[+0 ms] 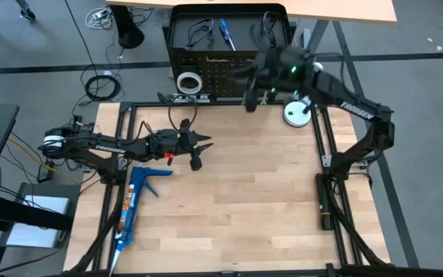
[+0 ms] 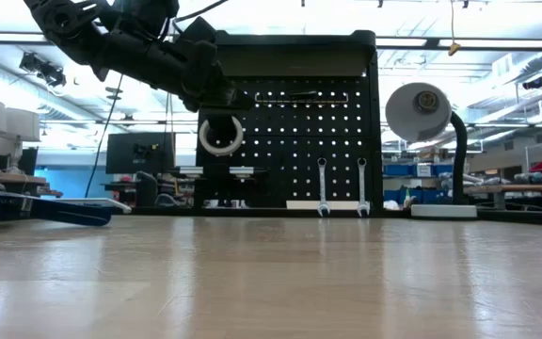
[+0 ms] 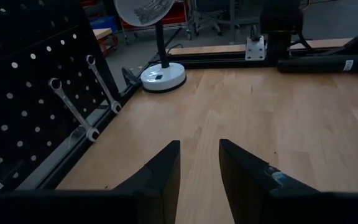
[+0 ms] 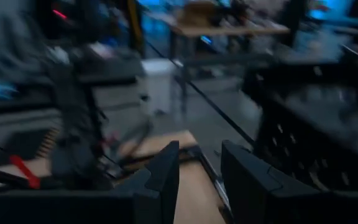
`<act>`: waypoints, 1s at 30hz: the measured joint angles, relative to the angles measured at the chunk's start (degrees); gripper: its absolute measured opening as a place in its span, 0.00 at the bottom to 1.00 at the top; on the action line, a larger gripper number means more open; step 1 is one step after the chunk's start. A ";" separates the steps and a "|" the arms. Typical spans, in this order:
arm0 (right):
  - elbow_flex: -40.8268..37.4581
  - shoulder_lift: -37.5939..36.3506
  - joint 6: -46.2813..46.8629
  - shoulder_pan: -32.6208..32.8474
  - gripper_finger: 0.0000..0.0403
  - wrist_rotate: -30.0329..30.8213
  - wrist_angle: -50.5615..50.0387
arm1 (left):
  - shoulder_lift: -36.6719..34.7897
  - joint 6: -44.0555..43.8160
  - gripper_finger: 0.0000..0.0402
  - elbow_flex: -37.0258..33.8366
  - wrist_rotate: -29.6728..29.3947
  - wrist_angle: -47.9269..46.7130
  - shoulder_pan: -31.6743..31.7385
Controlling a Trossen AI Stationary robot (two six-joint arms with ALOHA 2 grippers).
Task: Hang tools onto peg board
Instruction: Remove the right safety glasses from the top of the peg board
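Observation:
The black peg board (image 1: 229, 65) stands upright at the table's far edge. A white tape ring (image 2: 220, 135) hangs on its left part. Two silver wrenches (image 2: 322, 188) (image 2: 361, 186) hang by their upper ends low on its face. A blue-handled screwdriver (image 1: 227, 35) and black wire loops (image 1: 198, 32) lie on the board's top. A black strip with white marks (image 1: 184, 98) lies at its foot. My left gripper (image 3: 199, 168) is open and empty over the table's left middle, pointing right. My right gripper (image 4: 199, 168) is open and empty, raised before the board's upper right (image 1: 251, 100).
A white desk lamp (image 2: 422, 113) stands right of the peg board, its base (image 1: 297, 114) on the table's far right. A blue caulking gun (image 1: 133, 204) lies at the table's left near side. The wooden table top (image 1: 244, 200) stretches between them.

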 joint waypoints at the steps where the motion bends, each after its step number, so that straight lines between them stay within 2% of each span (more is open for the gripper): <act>1: 0.97 0.00 0.02 -1.51 0.31 -3.65 0.27 | 0.00 0.01 0.29 0.00 0.02 0.00 0.00; 3: 2.15 0.00 -0.02 -4.20 0.31 -8.65 1.66 | 0.00 0.03 0.29 0.00 0.01 -0.01 0.00; 6: 4.10 0.00 -0.09 -7.34 0.31 -9.48 2.70 | 0.00 0.24 0.29 0.00 0.04 0.00 0.00; 17: 16.10 1.44 -0.62 -13.38 0.30 -4.63 -1.81 | 0.00 0.01 0.29 0.00 0.09 1.45 0.00; 26: 33.23 12.10 -1.66 -17.96 0.28 -2.16 -15.72 | 0.00 -0.02 0.29 0.00 0.13 2.99 0.00; 30: 32.14 14.11 -1.75 -19.30 0.28 -1.15 -13.07 | 0.09 -0.02 0.29 0.00 0.22 2.77 0.00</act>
